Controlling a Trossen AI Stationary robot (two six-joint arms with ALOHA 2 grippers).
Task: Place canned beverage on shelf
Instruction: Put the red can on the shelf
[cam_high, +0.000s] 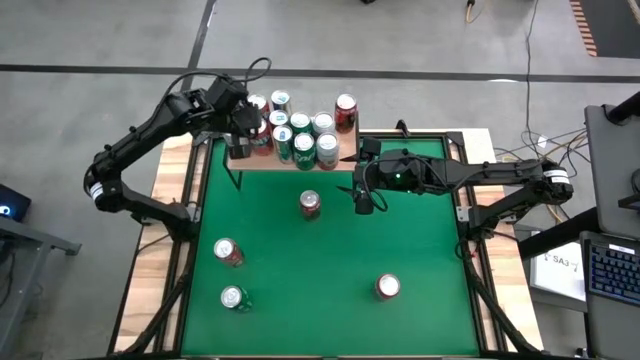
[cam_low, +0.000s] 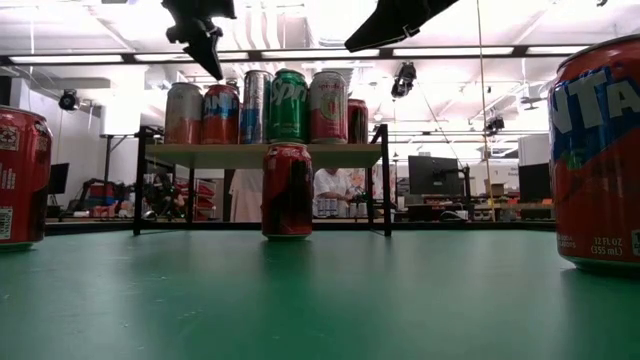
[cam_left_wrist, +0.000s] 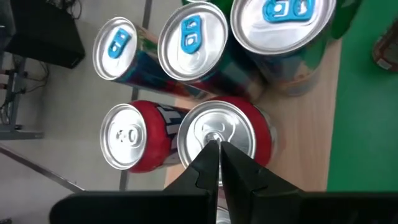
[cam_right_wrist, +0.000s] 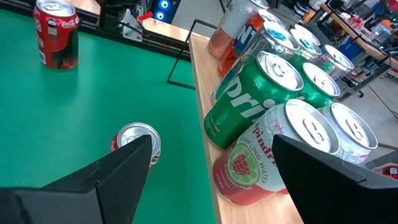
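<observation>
High view: can-crowded light-wood shelf (cam_high: 345, 158)

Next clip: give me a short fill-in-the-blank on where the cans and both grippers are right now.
1. The number of cans standing on the green table, off the shelf, is ____.
2. The left gripper hangs over the shelf with its fingers ____.
3. The right gripper, fingers open, is beside the shelf and holds ____.
4. The green Sprite can stands on the ____.

Missing words: four; shut; nothing; shelf
</observation>
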